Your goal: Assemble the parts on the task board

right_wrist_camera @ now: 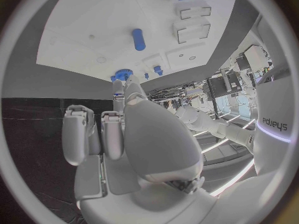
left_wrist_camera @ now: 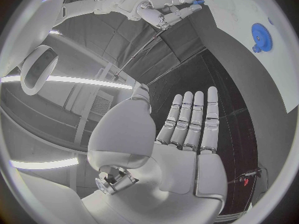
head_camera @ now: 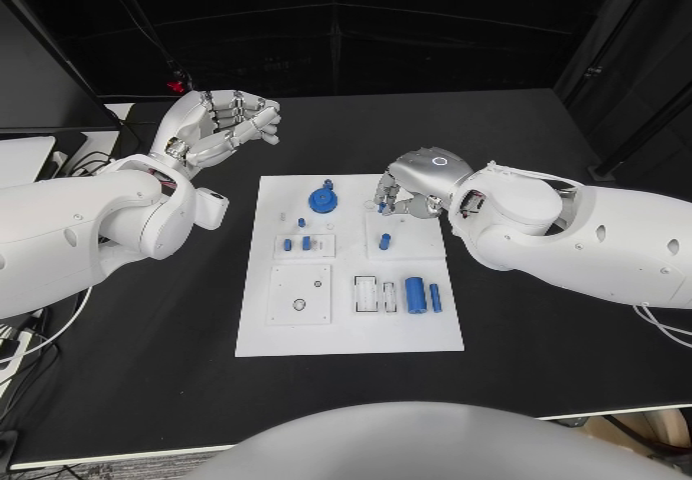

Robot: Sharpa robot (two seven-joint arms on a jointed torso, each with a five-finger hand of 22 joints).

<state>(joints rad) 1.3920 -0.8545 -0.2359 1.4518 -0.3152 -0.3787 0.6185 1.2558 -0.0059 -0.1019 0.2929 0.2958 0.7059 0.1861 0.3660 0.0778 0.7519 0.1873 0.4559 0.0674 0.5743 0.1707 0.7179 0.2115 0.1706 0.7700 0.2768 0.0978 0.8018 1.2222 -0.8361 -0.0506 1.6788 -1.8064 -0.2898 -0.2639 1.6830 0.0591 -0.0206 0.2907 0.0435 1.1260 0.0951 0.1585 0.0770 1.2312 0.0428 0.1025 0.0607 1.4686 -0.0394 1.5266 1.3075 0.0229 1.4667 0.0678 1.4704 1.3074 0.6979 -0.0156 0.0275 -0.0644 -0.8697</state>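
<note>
The white task board (head_camera: pixel 353 325) lies mid-table. On it are a blue gear (head_camera: pixel 326 200), small blue pegs (head_camera: pixel 302 222) (head_camera: pixel 289 243), another peg (head_camera: pixel 385 240) and two blue cylinders (head_camera: pixel 415 295) near the right edge. My right hand (head_camera: pixel 404 190) hovers over the board's far right corner, fingertips pointing down. In the left wrist view this right hand (left_wrist_camera: pixel 165 10) pinches a small blue part (left_wrist_camera: pixel 198 2) at its fingertips. My left hand (head_camera: pixel 224 120) is raised beyond the board's far left corner, off the board. It holds nothing; its fingers (left_wrist_camera: pixel 193 119) are loosely bent.
The black table (head_camera: pixel 130 380) surrounds the board with free room on both sides and at the front. Square recessed plates (head_camera: pixel 300 295) and slots (head_camera: pixel 375 293) sit in the board's near half. A white object (head_camera: pixel 22 155) lies at the table's left edge.
</note>
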